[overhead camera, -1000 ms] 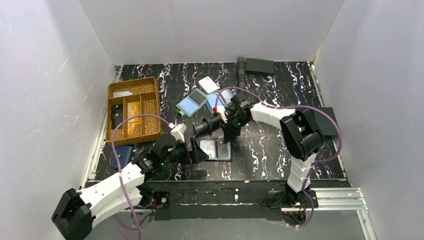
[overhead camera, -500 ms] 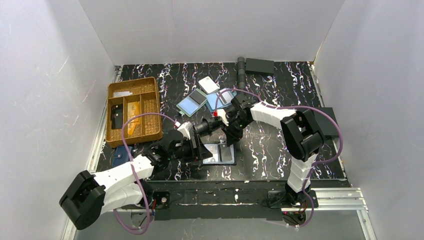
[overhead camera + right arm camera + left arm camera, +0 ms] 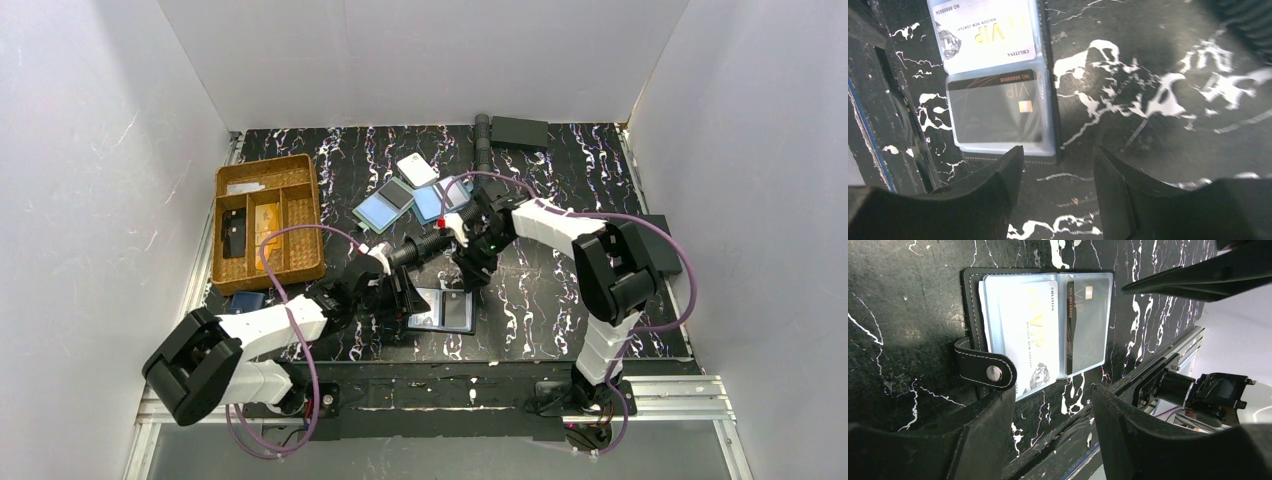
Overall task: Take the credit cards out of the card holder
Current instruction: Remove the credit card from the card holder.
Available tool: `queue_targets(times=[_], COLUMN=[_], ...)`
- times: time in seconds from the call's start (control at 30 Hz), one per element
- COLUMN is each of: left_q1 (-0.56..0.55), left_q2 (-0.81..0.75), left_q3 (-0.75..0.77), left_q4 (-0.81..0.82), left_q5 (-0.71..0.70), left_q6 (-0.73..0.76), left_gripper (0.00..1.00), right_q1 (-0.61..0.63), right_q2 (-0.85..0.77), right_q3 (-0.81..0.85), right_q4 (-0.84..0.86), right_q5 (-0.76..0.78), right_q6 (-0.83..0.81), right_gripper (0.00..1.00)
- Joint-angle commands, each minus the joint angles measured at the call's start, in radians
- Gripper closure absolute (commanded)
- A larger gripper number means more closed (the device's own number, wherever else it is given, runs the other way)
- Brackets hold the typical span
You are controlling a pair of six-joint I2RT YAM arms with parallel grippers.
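You're on a black tabletop (image 3: 560, 300) w/ white marble veins, boxed in by plain white walls (image 3: 420, 60) on three sides. A metal rail (image 3: 672, 392) runs along the near edge by the arm bases. The card holder (image 3: 442, 310) lies open and flat near front-centre, btwn the two arms. Wrist views show its clear sleeves: a pale card (image 3: 1028, 335) marked VIP sits in one, a dark card (image 3: 1088, 322) in the next. A snap strap (image 3: 985, 371) sticks out from the holder's edge, just beside one finger of the L claw (image 3: 1053, 395); can't tell if they touch. L claw is low at the holder's left side, jaws apart, nothing btwn them. R claw (image 3: 1055, 155) hangs just past the holder's far-right corner, jaws also apart, gripping nothing. Far left there's a wicker tray (image 3: 268, 161) w/ dividers and a few flat bits in it. Beyond the holder, mid-table, are blue-and-dark flat rectangles (image 3: 383, 208) and a small white tag (image 3: 416, 169). A navy pouch (image 3: 243, 302) sits near the tray's front corner, and a black box (image 3: 520, 131) at the far wall.
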Motion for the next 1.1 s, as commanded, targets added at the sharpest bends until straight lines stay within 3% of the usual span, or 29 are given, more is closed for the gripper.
queue_targets(times=[0.0,0.33,0.5,0.7,1.07], left_q1=[-0.006,-0.005,-0.006,-0.006,-0.006], left_q2=[0.025,0.097,0.120,0.120,0.151], left_q3=[0.044,0.068,0.077,0.094,0.104], left_q4=[0.007,0.000,-0.034,-0.077,-0.082], left_q5=[-0.023,-0.020,-0.033,-0.042,-0.010], left_q6=[-0.006,0.025,0.026,0.042,0.043], left_gripper=[0.45,0.48,0.47,0.46,0.46], right_q1=[-0.036,-0.048,-0.043,0.012,0.044], right_q2=[-0.092,-0.100,-0.066,0.003,0.070], right_q3=[0.005,0.003,-0.012,-0.050,-0.093], right_q4=[-0.005,-0.013,0.004,0.109,0.261], right_q5=[-0.033,-0.135,-0.283,-0.321,-0.276], right_q6=[0.004,0.019,0.073,0.212,0.438], right_gripper=[0.37,0.37,0.38,0.55,0.63])
